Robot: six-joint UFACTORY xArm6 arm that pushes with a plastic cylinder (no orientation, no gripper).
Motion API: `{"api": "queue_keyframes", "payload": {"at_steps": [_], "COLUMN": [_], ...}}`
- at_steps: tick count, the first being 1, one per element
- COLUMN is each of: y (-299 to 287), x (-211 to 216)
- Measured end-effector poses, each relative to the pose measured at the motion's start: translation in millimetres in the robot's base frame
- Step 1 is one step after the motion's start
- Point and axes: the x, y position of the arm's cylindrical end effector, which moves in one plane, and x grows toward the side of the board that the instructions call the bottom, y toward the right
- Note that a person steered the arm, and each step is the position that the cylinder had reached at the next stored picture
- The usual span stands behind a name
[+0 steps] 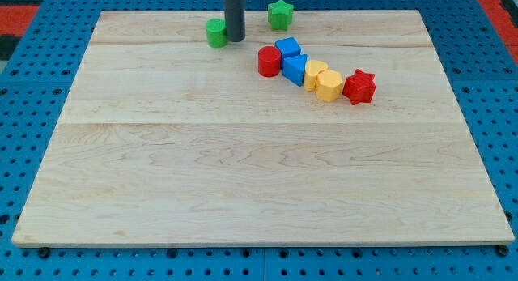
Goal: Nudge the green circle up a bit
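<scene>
The green circle is a short green cylinder near the top of the wooden board, left of centre. My tip is the lower end of the dark rod and stands right beside the circle's right side, touching or almost touching it. A green star sits at the board's top edge, to the right of the rod.
A cluster lies right of centre: a red cylinder, a blue cube, a blue block, two yellow blocks and a red star. Blue pegboard surrounds the board.
</scene>
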Motion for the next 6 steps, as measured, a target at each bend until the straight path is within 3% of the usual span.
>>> {"api": "queue_keyframes", "payload": {"at_steps": [2,5,6], "y": [-47,-81,-60], "x": [52,28,27]}}
